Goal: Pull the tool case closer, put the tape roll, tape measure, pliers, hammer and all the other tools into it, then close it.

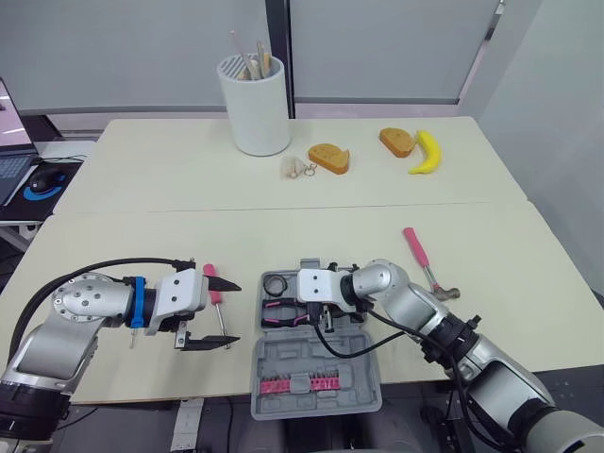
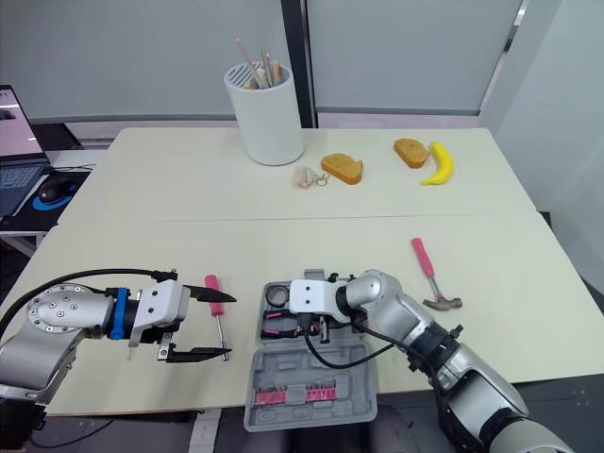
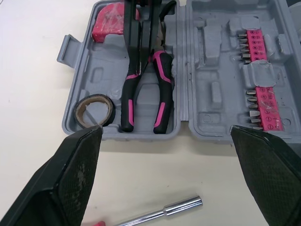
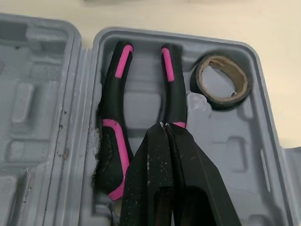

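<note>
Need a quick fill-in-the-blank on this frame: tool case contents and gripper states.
1. The tape roll lies ____ the tool case.
2. The hammer lies on the ____, right of the tool case.
3. The left gripper is ____.
4. The right gripper is over the ____, which lie in the tool case.
Missing words: inside; table; open; pliers.

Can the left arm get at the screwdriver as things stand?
Probably yes: the left tool is open right over the screwdriver, and nothing lies between them.
</note>
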`<action>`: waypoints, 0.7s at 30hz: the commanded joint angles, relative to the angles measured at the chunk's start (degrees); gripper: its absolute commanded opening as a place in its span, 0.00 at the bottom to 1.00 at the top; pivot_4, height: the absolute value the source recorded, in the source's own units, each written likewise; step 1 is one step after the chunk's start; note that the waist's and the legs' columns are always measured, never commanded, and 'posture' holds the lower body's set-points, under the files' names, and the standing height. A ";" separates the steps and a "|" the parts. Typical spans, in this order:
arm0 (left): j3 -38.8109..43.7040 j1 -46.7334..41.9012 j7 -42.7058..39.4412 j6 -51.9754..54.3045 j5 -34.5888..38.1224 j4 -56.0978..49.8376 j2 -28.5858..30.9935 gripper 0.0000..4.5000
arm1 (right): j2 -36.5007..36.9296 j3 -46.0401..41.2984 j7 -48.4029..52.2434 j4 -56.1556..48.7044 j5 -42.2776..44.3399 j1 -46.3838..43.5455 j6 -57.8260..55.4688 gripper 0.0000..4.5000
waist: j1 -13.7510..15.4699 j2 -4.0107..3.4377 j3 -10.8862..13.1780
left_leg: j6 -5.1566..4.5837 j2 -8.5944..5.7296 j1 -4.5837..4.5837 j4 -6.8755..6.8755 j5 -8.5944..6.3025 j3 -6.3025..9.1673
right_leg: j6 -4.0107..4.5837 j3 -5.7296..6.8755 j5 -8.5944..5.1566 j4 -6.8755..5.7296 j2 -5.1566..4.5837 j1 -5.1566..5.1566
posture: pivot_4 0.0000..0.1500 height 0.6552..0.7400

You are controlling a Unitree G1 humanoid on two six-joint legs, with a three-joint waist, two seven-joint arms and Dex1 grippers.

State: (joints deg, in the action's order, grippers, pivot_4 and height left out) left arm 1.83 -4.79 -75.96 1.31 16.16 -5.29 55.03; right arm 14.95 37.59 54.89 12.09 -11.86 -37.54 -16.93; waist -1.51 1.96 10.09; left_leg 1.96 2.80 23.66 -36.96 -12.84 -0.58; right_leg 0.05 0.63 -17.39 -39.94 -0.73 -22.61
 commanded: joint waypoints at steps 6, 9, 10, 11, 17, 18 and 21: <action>1.50 1.36 0.87 0.24 0.43 -2.27 0.83 1.00 | 0.00 0.63 0.75 4.58 -2.63 -0.46 -4.18 0.01 | 0.00 -0.01 -0.02 | 0.00 0.00 -0.18 0.01 0.00 0.04 | 0.00 0.01 0.00 -0.04 0.00 0.15 | 1.00 1.00; 1.71 1.94 1.15 -0.09 0.31 -2.15 0.67 1.00 | 0.61 0.89 1.53 3.54 -2.38 0.29 -2.08 0.01 | 0.09 -0.02 -0.02 | 0.00 0.00 -0.40 0.08 0.00 0.00 | 0.03 -0.01 -0.02 -0.02 -0.01 0.34 | 1.00 1.00; 1.92 2.13 1.48 -0.46 0.24 -1.88 0.43 1.00 | 0.56 0.65 1.43 2.78 -1.99 0.56 -0.83 0.01 | 0.16 -0.02 -0.02 | 0.00 -0.02 -0.40 0.07 0.00 -0.02 | 0.03 -0.01 -0.02 -0.02 -0.02 0.34 | 1.00 1.00; 2.21 2.43 1.86 -0.56 0.32 -1.57 0.18 1.00 | 0.19 -0.26 0.61 1.67 -1.12 0.94 1.85 0.01 | 0.20 -0.01 -0.03 | 0.00 -0.03 -0.39 0.07 0.00 -0.02 | 0.03 -0.01 -0.02 -0.01 -0.02 0.34 | 1.00 1.00; 4.34 5.99 4.61 0.07 0.50 -0.66 -0.36 1.00 | 2.09 -10.51 -1.42 -13.86 6.22 6.47 4.34 0.01 | 0.02 -0.03 0.00 | 0.01 0.01 -0.30 0.07 0.00 -0.04 | 0.03 -0.04 -0.02 0.00 -0.23 0.27 | 1.00 1.00; 4.68 6.50 5.45 0.24 0.48 -0.74 -0.63 1.00 | 3.29 -12.14 -0.98 -16.78 7.60 7.96 3.76 0.01 | 0.03 -0.04 0.00 | 0.01 0.02 -0.30 0.08 0.00 -0.01 | 0.03 -0.01 -0.02 0.00 -0.23 0.26 | 1.00 1.00; 4.30 8.44 5.92 0.30 0.45 -1.06 -0.89 0.96 | 11.83 -18.16 2.16 -26.77 11.38 14.90 2.43 0.00 | 0.51 -0.02 -0.01 | 0.01 -0.02 -0.30 0.08 -0.01 0.01 | 0.02 0.04 -0.03 0.02 -0.31 0.30 | 1.00 1.00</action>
State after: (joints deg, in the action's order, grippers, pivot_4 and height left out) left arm 4.97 2.75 -70.46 2.08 16.39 -5.61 54.22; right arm 23.79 23.37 55.13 -9.21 -3.18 -25.18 -13.57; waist -1.00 1.94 10.07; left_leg 1.98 2.73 23.35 -36.88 -12.85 -0.58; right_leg 0.06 0.67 -17.42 -39.89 -1.08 -22.27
